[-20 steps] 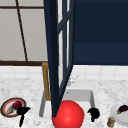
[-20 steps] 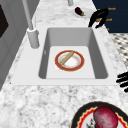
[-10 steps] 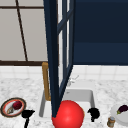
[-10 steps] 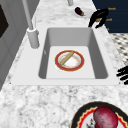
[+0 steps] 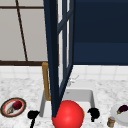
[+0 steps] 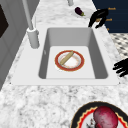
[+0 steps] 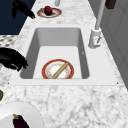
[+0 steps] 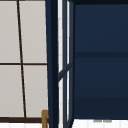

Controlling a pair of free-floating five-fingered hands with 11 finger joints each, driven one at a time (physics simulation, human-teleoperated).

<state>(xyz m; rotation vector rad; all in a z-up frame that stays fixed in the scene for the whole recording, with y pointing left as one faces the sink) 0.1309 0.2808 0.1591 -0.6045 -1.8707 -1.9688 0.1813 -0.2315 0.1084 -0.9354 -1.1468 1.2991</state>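
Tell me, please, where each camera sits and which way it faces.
Front: faces the sink; left robot hand, right robot hand.
Left side: along the sink from its left; both robot hands.
Right side: from its right; both robot hands.
Upper: faces the door above.
Both side views share the plate.

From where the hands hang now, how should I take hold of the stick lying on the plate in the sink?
Pinch the stick near its middle, coming straight down from above. It lies flat and diagonal across the red-rimmed plate, and the sink walls block a sideways approach. The right hand hangs by the near rim.
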